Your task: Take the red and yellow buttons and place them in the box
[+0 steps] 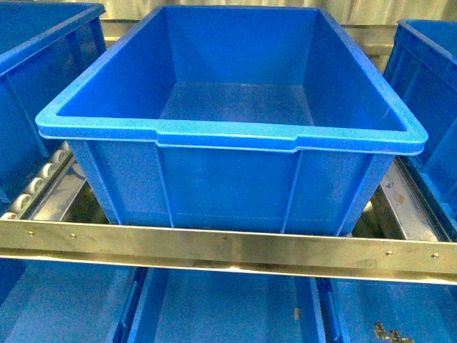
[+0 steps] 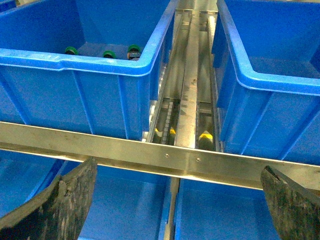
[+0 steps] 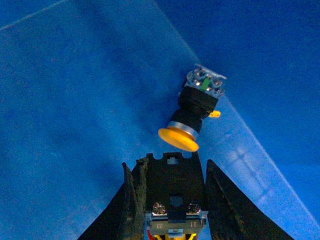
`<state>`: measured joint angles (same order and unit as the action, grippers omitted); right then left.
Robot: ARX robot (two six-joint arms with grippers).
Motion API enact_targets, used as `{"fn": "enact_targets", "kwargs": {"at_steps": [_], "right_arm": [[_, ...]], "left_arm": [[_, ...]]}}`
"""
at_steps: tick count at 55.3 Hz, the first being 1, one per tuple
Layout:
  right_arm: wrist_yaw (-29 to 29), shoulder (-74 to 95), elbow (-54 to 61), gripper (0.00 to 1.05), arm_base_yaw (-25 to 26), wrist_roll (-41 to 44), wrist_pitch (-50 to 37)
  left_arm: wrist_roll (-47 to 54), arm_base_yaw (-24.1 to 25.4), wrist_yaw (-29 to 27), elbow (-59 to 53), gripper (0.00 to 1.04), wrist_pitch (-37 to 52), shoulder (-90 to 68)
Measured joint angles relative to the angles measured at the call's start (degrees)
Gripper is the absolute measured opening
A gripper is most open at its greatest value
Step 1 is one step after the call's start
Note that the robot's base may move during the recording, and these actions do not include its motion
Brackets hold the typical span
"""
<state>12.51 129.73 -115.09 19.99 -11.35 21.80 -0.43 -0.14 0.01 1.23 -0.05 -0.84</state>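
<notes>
**Yellow push-button on blue bin floor, right gripper just short of it**

Item 1. A small push-button with a round glossy yellow cap (image 3: 179, 138), a silver collar and a short black body ending in a metal terminal block. In the right wrist view we see it lying on its side on smooth blue plastic, cap toward the gripper.

Item 2. The right gripper (image 3: 172, 167), two worn black fingers (image 3: 131, 200) spread apart with a black screw-terminal block between them. The yellow cap sits just beyond the tips, not in contact as far as we can tell.

Item 3. The left gripper (image 2: 177, 200), its dark fingers standing wide apart at either side of the left wrist view, holding nothing, above a horizontal metal rail (image 2: 165, 157).

Item 4. A large rectangular blue plastic crate (image 1: 228, 136) on a roller rack in the front view; the interior we can see is bare.

Item 5. Three green-capped push-buttons (image 2: 108, 54) in a neighbouring blue crate (image 2: 75, 62).
</notes>
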Motion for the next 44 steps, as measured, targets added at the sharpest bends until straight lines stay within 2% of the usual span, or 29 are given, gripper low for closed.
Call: {"fn": "enact_targets", "kwargs": {"at_steps": [14,22,28,36,44], "right_arm": [[-0.5,-2.0,4.1,0.77,0.0,1.8,-3.7],[-6.8,-10.0,11.4,0.99,-0.2,3.4,-9.0],[-10.9,-20.9,20.8,0.99,-1.3,5.3,-13.4],[-15.7,-40.7,37.6,0.99,-6.6,4.8,-16.6],[-13.7,-61.1,54.0,0.99,-21.2,-0.7,-12.5]], "left_arm": [[0.0,0.0,0.0,0.0,0.97,0.0,0.0],[0.0,0.0,0.0,0.0,0.97,0.0,0.0],[0.0,0.0,0.0,0.0,0.97,0.0,0.0],[0.0,0.0,0.0,0.0,0.97,0.0,0.0],[0.0,0.0,0.0,0.0,0.97,0.0,0.0]]}}
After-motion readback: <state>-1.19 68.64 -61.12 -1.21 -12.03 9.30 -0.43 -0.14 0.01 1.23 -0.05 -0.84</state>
